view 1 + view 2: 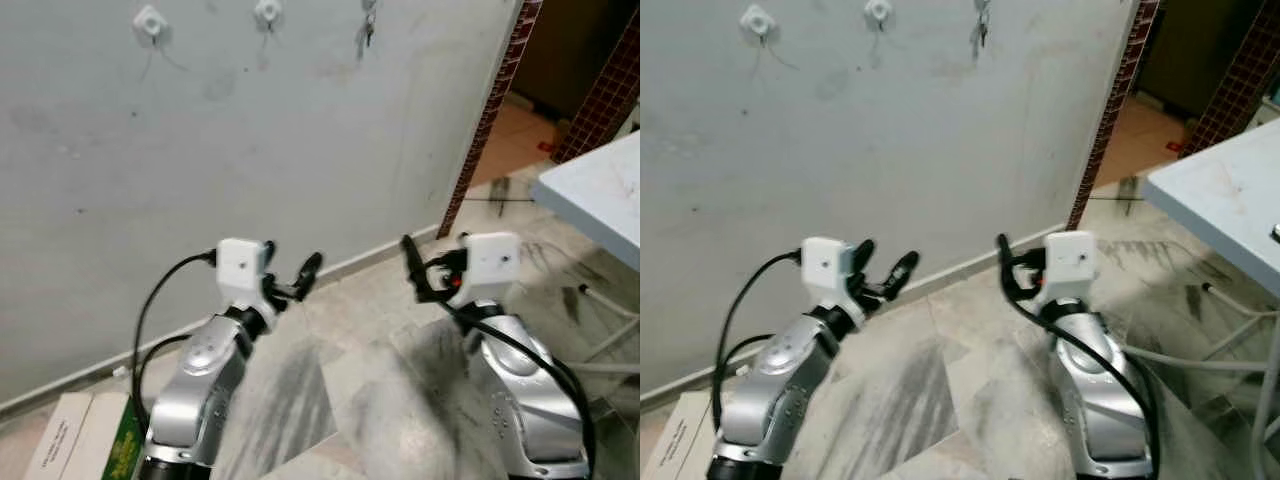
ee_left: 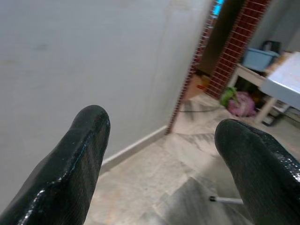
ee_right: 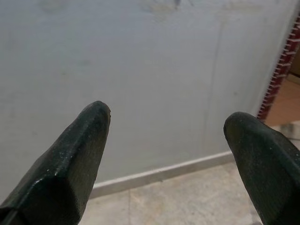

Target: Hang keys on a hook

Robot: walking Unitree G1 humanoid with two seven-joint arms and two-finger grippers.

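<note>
A small bunch of keys (image 1: 367, 30) hangs from a hook high on the grey wall (image 1: 300, 150). Left of it are two bare white hooks (image 1: 148, 22) (image 1: 267, 12). Both arms are raised low in front of the wall, well below the hooks. My left gripper (image 1: 292, 260) is open and holds nothing; in its wrist view the fingertips (image 2: 89, 136) stand wide apart over wall and floor. My right gripper (image 1: 424, 262) is likewise open and bare, its fingertips (image 3: 93, 126) spread before the wall.
A red brick pillar (image 1: 495, 100) ends the wall on the right, with a doorway beyond. A white table (image 1: 600, 195) juts in at the right, its tubular legs under it. A cardboard box (image 1: 75, 440) lies at the lower left.
</note>
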